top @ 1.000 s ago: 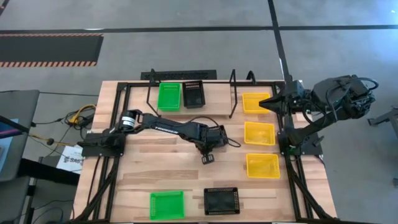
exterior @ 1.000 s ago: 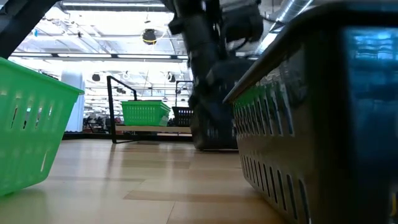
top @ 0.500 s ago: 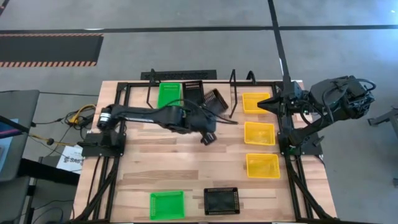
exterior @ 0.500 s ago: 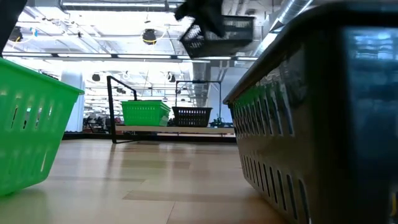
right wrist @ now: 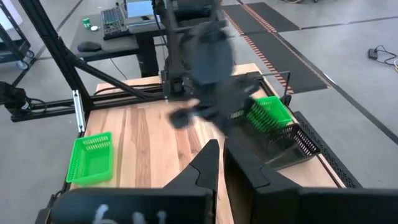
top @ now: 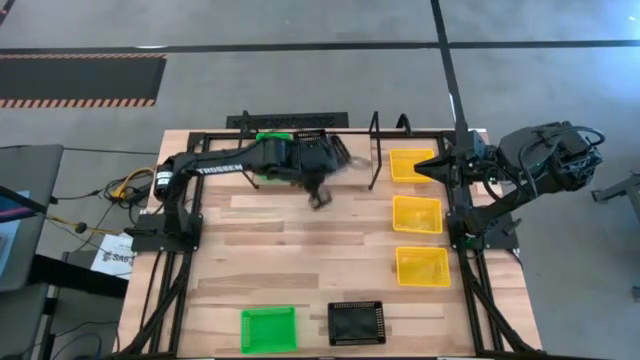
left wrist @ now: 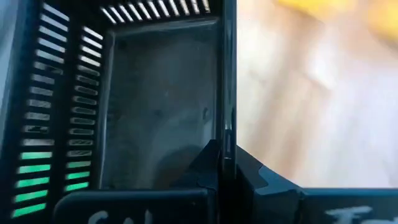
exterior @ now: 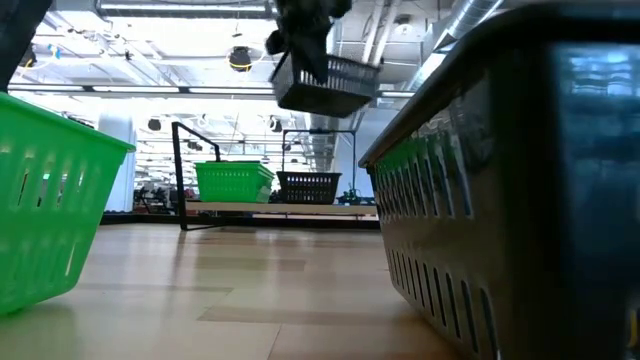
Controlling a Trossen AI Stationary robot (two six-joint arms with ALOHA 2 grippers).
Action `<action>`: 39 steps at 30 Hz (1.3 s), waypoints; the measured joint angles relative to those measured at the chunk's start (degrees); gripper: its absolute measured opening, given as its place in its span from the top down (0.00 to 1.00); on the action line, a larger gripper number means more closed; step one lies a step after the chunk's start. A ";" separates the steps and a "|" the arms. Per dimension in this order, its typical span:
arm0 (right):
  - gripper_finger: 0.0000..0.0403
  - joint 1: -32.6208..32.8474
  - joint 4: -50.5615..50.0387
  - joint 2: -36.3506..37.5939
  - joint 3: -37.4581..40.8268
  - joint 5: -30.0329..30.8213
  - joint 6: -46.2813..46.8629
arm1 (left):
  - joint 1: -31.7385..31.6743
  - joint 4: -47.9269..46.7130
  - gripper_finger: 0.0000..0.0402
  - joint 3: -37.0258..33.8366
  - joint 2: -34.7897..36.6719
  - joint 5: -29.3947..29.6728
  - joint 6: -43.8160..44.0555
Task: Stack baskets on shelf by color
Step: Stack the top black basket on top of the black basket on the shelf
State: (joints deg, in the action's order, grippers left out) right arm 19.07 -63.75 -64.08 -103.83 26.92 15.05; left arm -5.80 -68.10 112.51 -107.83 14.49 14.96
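Note:
My left gripper (exterior: 298,35) is shut on a black basket (exterior: 330,85) and holds it high over the far side of the table, above the shelf (exterior: 250,207). A green basket (exterior: 233,182) and another black basket (exterior: 309,186) stand on the shelf's plank. Three yellow baskets (top: 417,213) lie in a row along the table's right side. A green basket (top: 268,328) and a black basket (top: 356,322) rest on the table near its front edge. My right gripper (right wrist: 219,152) hangs slightly open and empty above the far yellow basket (top: 410,163). My left gripper pinches one side wall of the black basket at its rim (left wrist: 227,127), one finger inside the basket and one outside. The fingers slant down onto it from above. The basket hangs tilted below the gripper, lifted clear of the table and shelf.
Black metal frames run along the table's left and right edges (top: 190,230). Bare wooden tabletop (top: 300,260) lies between the shelf and the two near baskets. The shelf's upright wire ends (exterior: 178,160) rise beside the green basket.
My left gripper has risen from the middle of the table and gone toward the far edge with the black basket, tipping as it went. The basket, low by the tabletop a second ago, now hangs high above the shelf's black basket.

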 joint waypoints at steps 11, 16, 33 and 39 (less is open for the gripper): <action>0.89 0.00 -0.15 0.27 0.00 0.01 -0.47 | -7.65 7.25 1.00 -1.87 -0.05 0.71 15.80; 0.89 -1.13 -0.09 1.25 0.00 4.15 -1.84 | -8.09 8.11 1.00 -3.35 -0.04 3.39 19.25; 0.99 -9.01 -0.53 7.06 -0.02 25.75 -16.94 | -3.69 24.99 1.00 -11.38 -0.83 22.56 51.72; 0.99 -9.53 -0.55 8.00 -0.02 25.73 -18.82 | -4.35 27.93 1.00 -11.60 -3.34 23.68 52.68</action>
State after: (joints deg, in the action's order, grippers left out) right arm 9.54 -64.29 -56.07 -103.85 52.64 -3.78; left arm -10.15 -40.17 100.90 -111.17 38.17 67.64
